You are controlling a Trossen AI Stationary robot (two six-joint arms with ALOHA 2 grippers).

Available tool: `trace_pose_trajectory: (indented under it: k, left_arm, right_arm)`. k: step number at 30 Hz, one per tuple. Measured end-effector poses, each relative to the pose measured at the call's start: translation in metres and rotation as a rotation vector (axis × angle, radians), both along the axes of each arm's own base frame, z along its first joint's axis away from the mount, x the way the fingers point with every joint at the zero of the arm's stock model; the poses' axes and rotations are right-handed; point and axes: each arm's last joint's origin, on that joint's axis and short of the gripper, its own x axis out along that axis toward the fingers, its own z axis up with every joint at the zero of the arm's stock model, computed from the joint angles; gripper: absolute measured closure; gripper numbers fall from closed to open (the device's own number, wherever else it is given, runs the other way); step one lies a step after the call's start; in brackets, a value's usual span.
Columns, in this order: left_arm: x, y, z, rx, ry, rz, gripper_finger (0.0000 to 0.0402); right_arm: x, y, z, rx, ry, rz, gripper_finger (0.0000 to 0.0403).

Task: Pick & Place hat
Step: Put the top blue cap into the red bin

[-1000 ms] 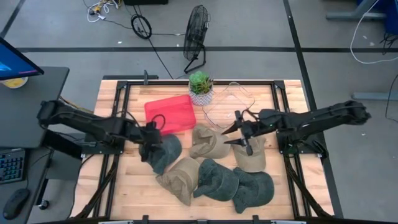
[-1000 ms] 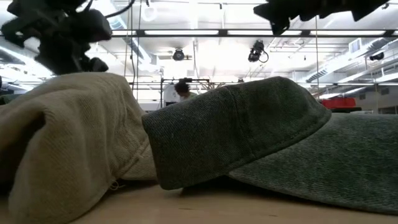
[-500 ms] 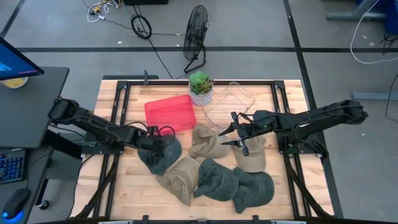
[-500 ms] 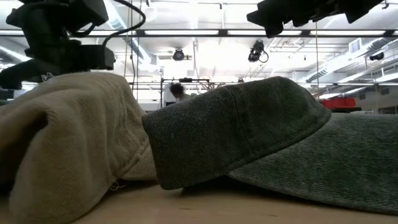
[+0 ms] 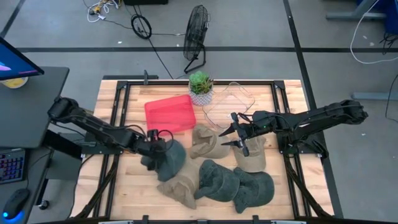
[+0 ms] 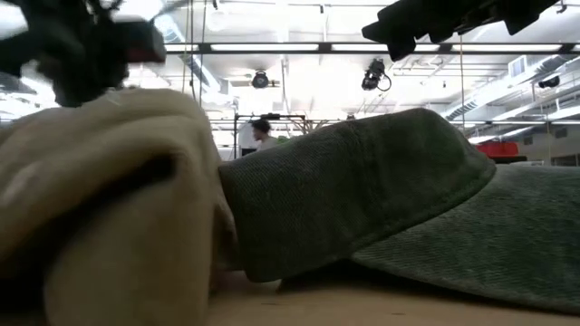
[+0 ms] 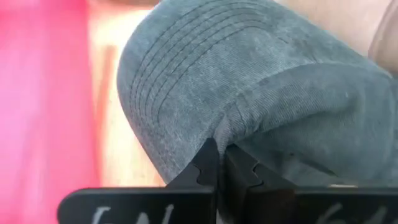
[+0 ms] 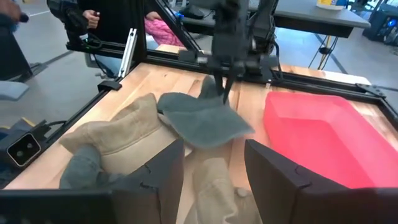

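Several hats, grey-green and tan, lie in a heap on the near half of the wooden table (image 5: 124, 186). My left gripper (image 5: 158, 147) (image 7: 222, 167) is shut on the leftmost grey-green hat (image 5: 170, 158) (image 8: 205, 121), which overlaps a tan hat (image 5: 180, 188) on its near side. My right gripper (image 5: 232, 134) (image 8: 214, 171) hangs open above another tan hat (image 5: 205, 143) right of centre and touches nothing. In the low view a tan hat (image 6: 100, 208) and a grey-green hat (image 6: 353, 199) fill the foreground. My left gripper pinches a raised fold of the hat's cloth (image 7: 231, 127) between its two shut fingers, where the stitched brim meets the crown. The fingers come from the table's left, slanting down. The held side is drawn up below the fingers, and the near side lies over the tan hat.
A red bin (image 5: 170, 113) stands far left of centre, with a clear plastic container (image 5: 230, 99) and a potted plant (image 5: 200, 87) at the far edge. Black frame rails (image 5: 115, 124) run along the table's sides. People stand in the room beyond the table.
My left gripper has dropped onto the grey-green hat, shut and taken hold of it. It has drawn the hat a little toward the table's right and near edge, over the tan hat. That tan hat has been shoved toward the near edge. My right gripper has barely moved.
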Motion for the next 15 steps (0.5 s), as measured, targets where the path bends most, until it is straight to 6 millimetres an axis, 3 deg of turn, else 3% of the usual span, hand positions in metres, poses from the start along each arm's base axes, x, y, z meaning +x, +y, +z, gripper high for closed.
trace_pose_trajectory:
  k: [4, 8, 11, 15]
  left_arm:
    - [0.004, 0.000, 0.033, 0.118, -0.023, 0.053, 0.0394]
    - [0.006, 0.008, 0.060, 0.354, -0.032, 0.043, 0.0394]
    - [0.014, 0.023, 0.071, 0.548, -0.022, -0.005, 0.0397]
    - [0.027, 0.056, 0.075, 0.669, 0.035, -0.034, 0.0395]
  right_arm:
    - [0.000, 0.000, 0.000, 0.007, 0.001, -0.003, 0.0229]
    - [0.000, 0.000, 0.001, 0.008, -0.008, -0.003, 0.0229]
    - [0.001, 0.000, 0.002, 0.009, -0.020, -0.003, 0.0229]
    - [0.001, 0.000, 0.002, 0.009, -0.020, -0.003, 0.0229]
